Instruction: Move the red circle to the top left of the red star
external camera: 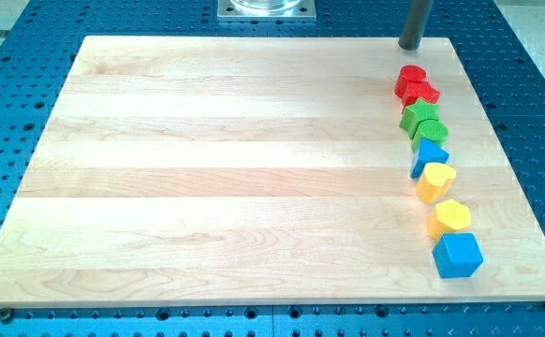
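The red circle sits at the top of a column of blocks near the board's right edge. The red star touches it just below and to the right. My tip rests on the board's top edge, a short way above the red circle and apart from it.
Below the red pair, the column runs down the right side: a green block, a second green block, a blue block, a yellow heart, a yellow block and a blue cube. The wooden board lies on a blue perforated table.
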Robot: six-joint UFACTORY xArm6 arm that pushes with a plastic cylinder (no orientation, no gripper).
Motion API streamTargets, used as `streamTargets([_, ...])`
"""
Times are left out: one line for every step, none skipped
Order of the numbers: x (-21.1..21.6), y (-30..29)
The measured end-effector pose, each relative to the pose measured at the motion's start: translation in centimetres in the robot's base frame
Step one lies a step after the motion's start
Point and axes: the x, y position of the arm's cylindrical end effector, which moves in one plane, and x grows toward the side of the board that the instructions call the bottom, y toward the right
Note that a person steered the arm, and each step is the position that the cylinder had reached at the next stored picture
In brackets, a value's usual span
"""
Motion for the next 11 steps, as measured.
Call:
streamTargets([0.0, 0.0])
streamTargets([0.0, 0.1])
streamTargets([0.1, 0.3])
streamTargets([-0.1, 0.6])
streamTargets([1.1, 4.3])
streamTargets([4.4, 7.0])
streamTargets([6.9, 9.5])
streamTargets([7.2, 10.9])
streamTargets([7.2, 10.9])
streamTargets([9.8, 10.5])
streamTargets([10.9, 9.2])
